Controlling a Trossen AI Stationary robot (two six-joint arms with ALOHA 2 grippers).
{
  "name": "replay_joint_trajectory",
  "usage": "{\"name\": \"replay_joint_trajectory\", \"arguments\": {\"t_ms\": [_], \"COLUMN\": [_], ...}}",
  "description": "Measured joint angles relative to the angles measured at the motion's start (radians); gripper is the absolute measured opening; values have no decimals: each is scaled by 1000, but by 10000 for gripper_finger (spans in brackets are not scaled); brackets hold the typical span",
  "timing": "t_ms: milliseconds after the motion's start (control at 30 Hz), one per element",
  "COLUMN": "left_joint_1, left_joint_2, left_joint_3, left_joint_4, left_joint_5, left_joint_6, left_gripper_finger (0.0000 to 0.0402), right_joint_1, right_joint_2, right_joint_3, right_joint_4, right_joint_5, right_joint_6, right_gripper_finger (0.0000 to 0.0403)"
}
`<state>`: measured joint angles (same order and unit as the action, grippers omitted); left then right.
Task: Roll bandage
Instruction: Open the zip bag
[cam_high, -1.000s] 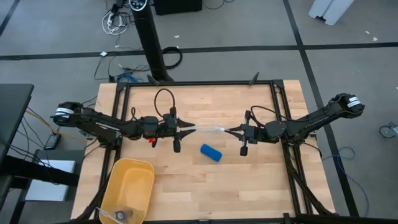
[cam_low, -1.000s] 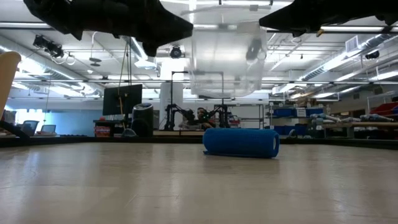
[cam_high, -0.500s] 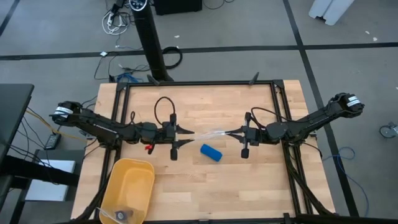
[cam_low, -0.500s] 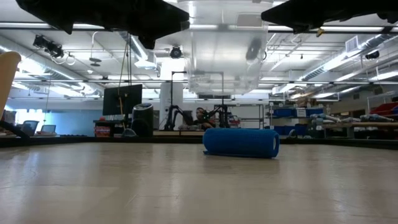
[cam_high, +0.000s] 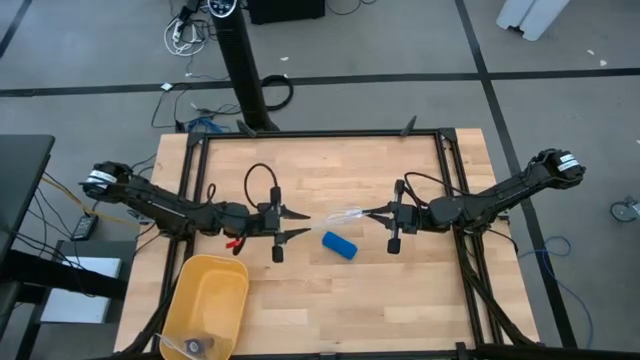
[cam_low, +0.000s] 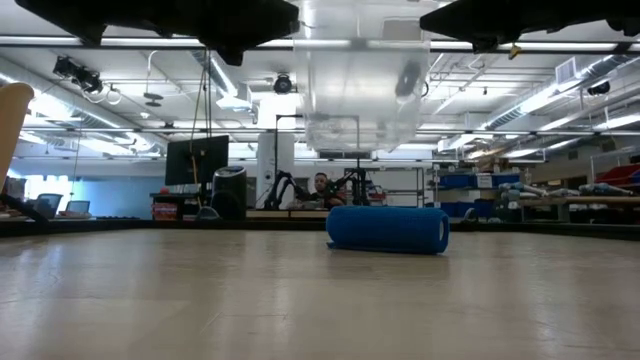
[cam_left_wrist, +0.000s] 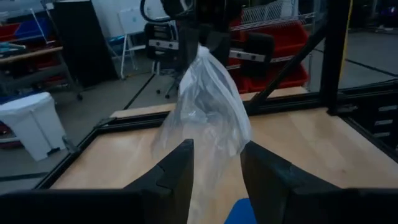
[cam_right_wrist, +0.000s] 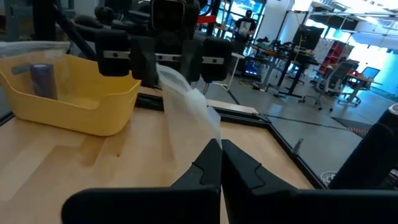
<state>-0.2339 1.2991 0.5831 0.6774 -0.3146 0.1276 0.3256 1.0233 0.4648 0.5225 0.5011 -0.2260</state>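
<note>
The bandage (cam_high: 339, 245) is a compact bright blue roll lying on its side on the table; it also shows in the low view (cam_low: 387, 228). No gripper touches it. Above and just beyond it, a clear crinkled plastic bag (cam_high: 335, 215) is held up by my right gripper (cam_high: 368, 212), which is shut on it. My left gripper (cam_high: 292, 223) is open on the bag's left. In the left wrist view its fingers (cam_left_wrist: 214, 168) stand on either side of the bag's free end (cam_left_wrist: 205, 118). My right gripper pinches the bag's right end (cam_right_wrist: 208, 134) between its two shut fingers, reaching level from the table's right. The bag is lifted clear of the table and stretches out toward my left gripper. Whether my left gripper's open fingers touch the bag's free end, I cannot tell.
A yellow bin (cam_high: 205, 305) stands at the table's near left corner with a small grey roll (cam_right_wrist: 40, 78) inside. A black frame (cam_high: 320, 135) runs around the table. Bare wood lies in front of the bandage.
My left gripper has opened a little further and moved a little toward the table's near edge. The bag stays in my right gripper. The bandage has not moved.
</note>
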Motion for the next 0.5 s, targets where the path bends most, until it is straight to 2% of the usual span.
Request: {"name": "replay_joint_trajectory", "arguments": {"t_ms": [200, 433, 500], "left_joint_1": [-10, -10, -10], "left_joint_2": [0, 0, 0], "left_joint_3": [0, 0, 0], "left_joint_4": [13, 17, 19], "left_joint_5": [-89, -78, -53], "left_joint_6": [-5, -8, -17], "left_gripper_finger": [117, 19, 8], "right_joint_1": [0, 0, -5], "right_joint_2": [0, 22, 36], "right_joint_3": [0, -1, -1], "right_joint_4": [0, 3, 12], "right_joint_5": [-1, -60, -76], "right_joint_6": [24, 54, 54], "right_gripper_finger": [0, 0, 0]}}
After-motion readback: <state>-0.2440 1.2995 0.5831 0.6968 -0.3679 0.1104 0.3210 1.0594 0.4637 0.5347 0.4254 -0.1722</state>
